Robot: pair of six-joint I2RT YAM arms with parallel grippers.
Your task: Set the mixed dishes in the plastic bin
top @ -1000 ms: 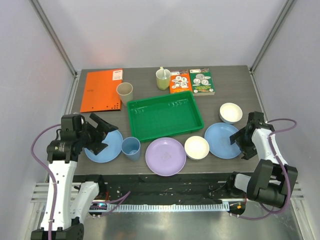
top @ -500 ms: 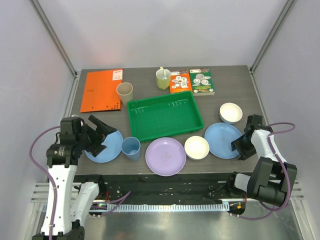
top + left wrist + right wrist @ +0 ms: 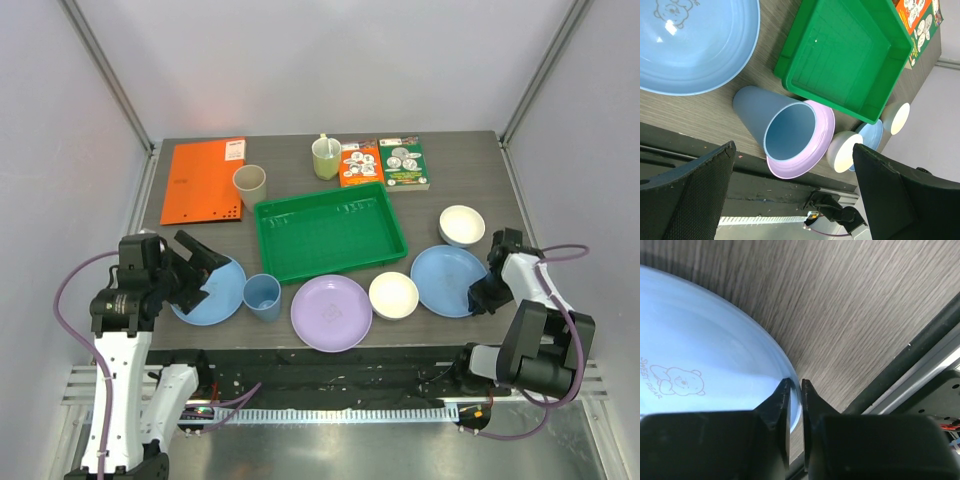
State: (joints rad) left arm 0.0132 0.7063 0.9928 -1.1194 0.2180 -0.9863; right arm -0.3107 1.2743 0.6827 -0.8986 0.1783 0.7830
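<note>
At near right table edge, right gripper (image 3: 795, 386) pinched almost closed on thin rim of right blue plate (image 3: 445, 280); plate smooth glossy plastic, bear print inside. Near left, left gripper (image 3: 792, 146) spread wide, gripping nothing, over left blue plate (image 3: 225, 290); tapered blue cup (image 3: 262, 296) upright just right of it. Between plates: round lilac plate (image 3: 331, 312), cream bowl (image 3: 393, 295), on dark wood-grain table (image 3: 470, 170). Farther, green bin (image 3: 330, 232), rectangular, low rim, ribbed floor. Beige cup (image 3: 250, 185) far left beside flat orange folder (image 3: 203, 180).
</note>
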